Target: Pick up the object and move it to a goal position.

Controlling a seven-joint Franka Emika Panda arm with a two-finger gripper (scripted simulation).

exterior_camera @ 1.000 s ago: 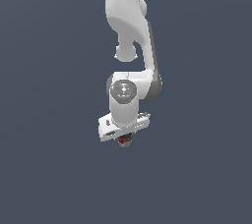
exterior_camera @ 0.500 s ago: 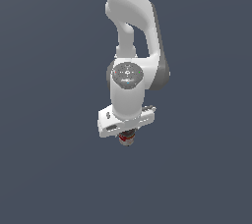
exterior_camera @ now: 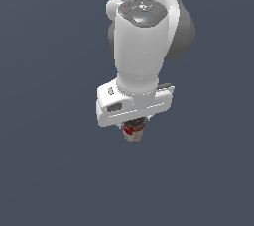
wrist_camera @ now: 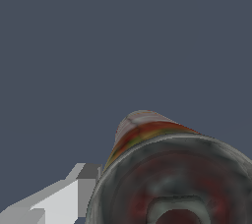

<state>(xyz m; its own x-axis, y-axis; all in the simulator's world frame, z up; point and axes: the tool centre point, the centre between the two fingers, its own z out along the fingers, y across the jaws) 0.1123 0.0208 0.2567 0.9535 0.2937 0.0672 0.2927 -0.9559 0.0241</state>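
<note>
Exterior view: the white arm [exterior_camera: 141, 46] comes down from the top of the frame, a little right of centre, and ends in a broad white pincer [exterior_camera: 134, 130] body that sits tilted just below the middle of the picture. Under that body, at about the frame's centre, the can [exterior_camera: 133, 132] pokes out, much narrower than the white block above it. Its red-and-white label shows, and its dark grey upper end shows in part just below the pincer body. The can hangs in front of a plain dark blue-grey background, with nothing touching its lower end. The fingers themselves cannot be made out in this view.

In the wrist view the can [wrist_camera: 170, 174] fills the lower right of the frame, very close to the camera. Its dark, dull metallic end faces the lens, and a strip of red, yellow and white label runs along its side toward the middle of the frame. One white-and-grey finger [wrist_camera: 81, 186] lies at the lower left, pressed against the can's side. The pincer is clamped on the can, holding it off any surface.
</note>
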